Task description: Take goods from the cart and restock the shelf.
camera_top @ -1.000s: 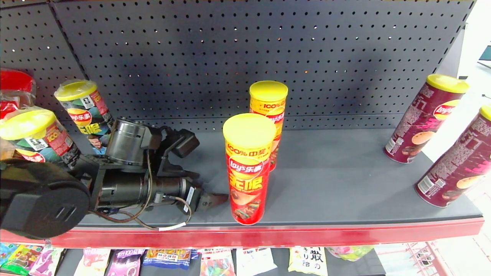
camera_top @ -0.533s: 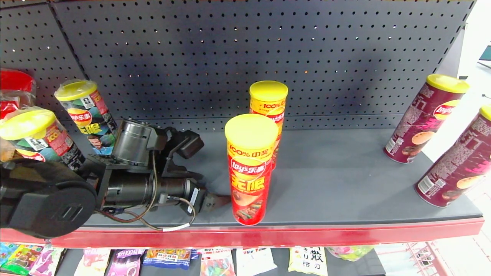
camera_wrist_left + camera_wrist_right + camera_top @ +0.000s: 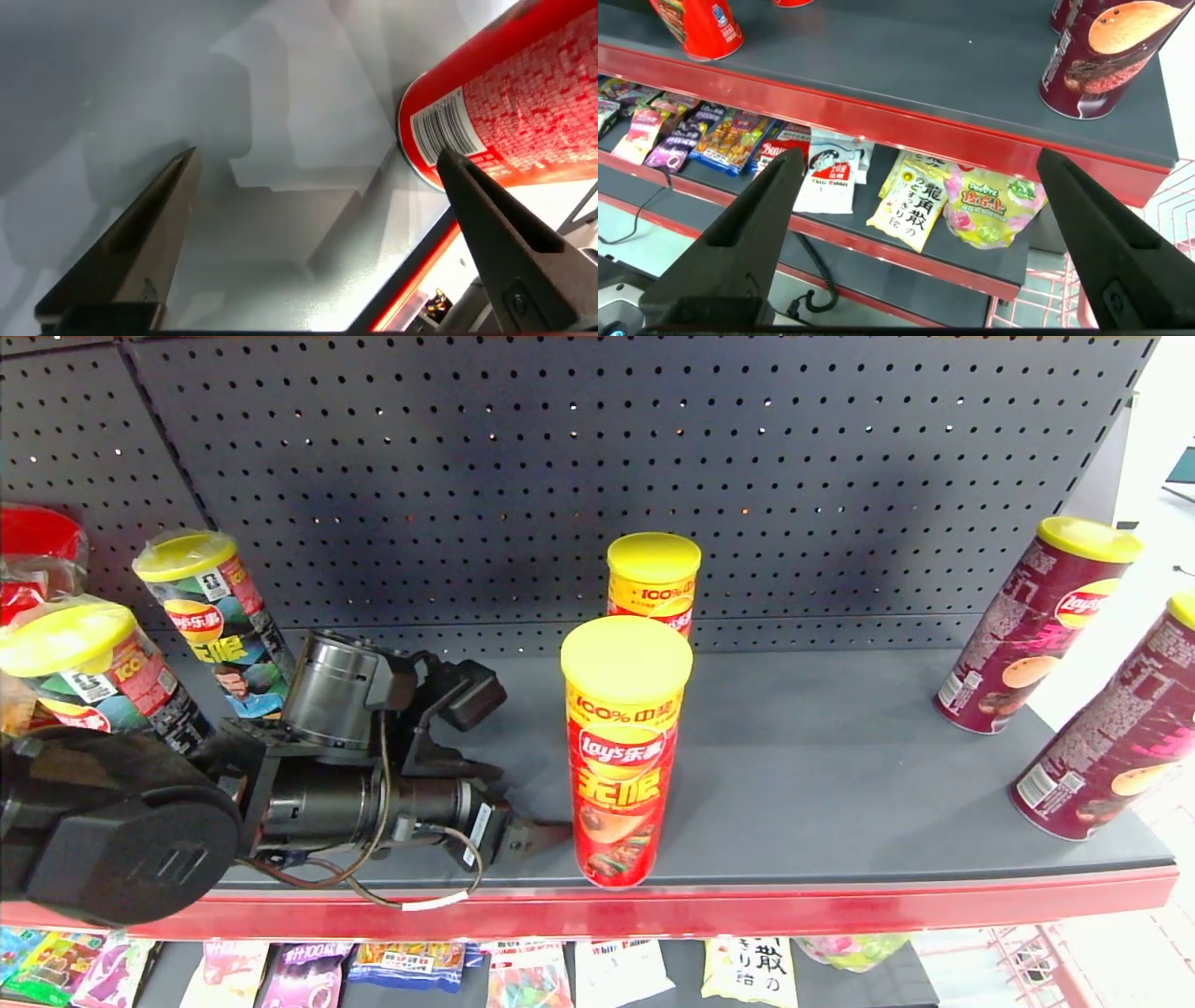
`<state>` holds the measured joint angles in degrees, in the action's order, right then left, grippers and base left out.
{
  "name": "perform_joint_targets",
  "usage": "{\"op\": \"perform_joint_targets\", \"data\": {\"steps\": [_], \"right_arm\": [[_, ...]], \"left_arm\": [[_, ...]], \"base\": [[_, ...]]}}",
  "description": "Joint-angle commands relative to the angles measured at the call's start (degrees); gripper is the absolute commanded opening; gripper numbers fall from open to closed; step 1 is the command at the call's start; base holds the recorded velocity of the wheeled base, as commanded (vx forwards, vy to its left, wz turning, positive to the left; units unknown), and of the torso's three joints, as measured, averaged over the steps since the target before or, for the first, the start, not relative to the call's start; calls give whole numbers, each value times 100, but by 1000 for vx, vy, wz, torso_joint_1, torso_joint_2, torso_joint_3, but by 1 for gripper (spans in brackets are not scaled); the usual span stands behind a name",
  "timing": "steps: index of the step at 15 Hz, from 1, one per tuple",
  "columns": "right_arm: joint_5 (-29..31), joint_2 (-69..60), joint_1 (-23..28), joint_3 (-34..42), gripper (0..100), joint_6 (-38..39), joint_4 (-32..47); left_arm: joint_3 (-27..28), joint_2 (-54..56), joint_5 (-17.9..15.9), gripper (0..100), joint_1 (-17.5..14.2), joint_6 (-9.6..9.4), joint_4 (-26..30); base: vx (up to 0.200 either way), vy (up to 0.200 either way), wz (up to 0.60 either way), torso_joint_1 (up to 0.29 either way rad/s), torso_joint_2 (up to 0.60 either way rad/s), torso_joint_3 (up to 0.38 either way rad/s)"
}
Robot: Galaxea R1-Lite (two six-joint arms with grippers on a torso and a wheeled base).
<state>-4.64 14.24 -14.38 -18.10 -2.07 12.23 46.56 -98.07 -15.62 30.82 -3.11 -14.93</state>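
A red chip can (image 3: pixel 623 756) with a yellow lid stands upright near the front edge of the grey shelf (image 3: pixel 822 775). A second can of the same kind (image 3: pixel 653 574) stands behind it. My left gripper (image 3: pixel 546 831) lies low on the shelf, just left of the front can's base. The left wrist view shows that gripper (image 3: pixel 316 154) open, the can's base (image 3: pixel 505 103) against one fingertip (image 3: pixel 458 182) and outside the gap. My right gripper (image 3: pixel 917 159) is open and holds nothing, in front of the shelf's red lip (image 3: pixel 878 103).
Two maroon cans (image 3: pixel 1032 625) (image 3: pixel 1111 737) stand at the shelf's right end. Dark, yellow-lidded cans (image 3: pixel 215 607) (image 3: pixel 93 672) stand at the left, behind my left arm. Snack bags (image 3: pixel 523 971) lie on the lower shelf. The pegboard back wall (image 3: pixel 597 476) closes the rear.
My left gripper has moved to the right along the shelf, and the front red can has slid a little to the right with it.
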Motion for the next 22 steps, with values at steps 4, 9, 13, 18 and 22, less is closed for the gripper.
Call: {"op": "perform_joint_targets", "data": {"steps": [4, 9, 13, 18, 22], "right_arm": [[-1, 44, -3, 0, 100, -4, -1], [-10, 70, -3, 0, 100, -4, -1], [-1, 70, -3, 0, 100, -4, -1], [-1, 70, -3, 17, 100, -4, -1], [-1, 61, -3, 35, 100, -4, -1]], "left_arm": [[-375, 157, 6, 100, -6, 3, -97], [-419, 87, -20, 100, 12, -6, -361], [-375, 8, -29, 100, 21, -6, -379], [-226, -80, -29, 100, 56, -6, -370], [-156, -151, -29, 100, 82, 3, -379]], "base": [[0, 0, 0, 0, 0, 0], [0, 0, 0, 0, 0, 0], [0, 0, 0, 0, 0, 0], [0, 0, 0, 0, 0, 0], [0, 0, 0, 0, 0, 0]]}}
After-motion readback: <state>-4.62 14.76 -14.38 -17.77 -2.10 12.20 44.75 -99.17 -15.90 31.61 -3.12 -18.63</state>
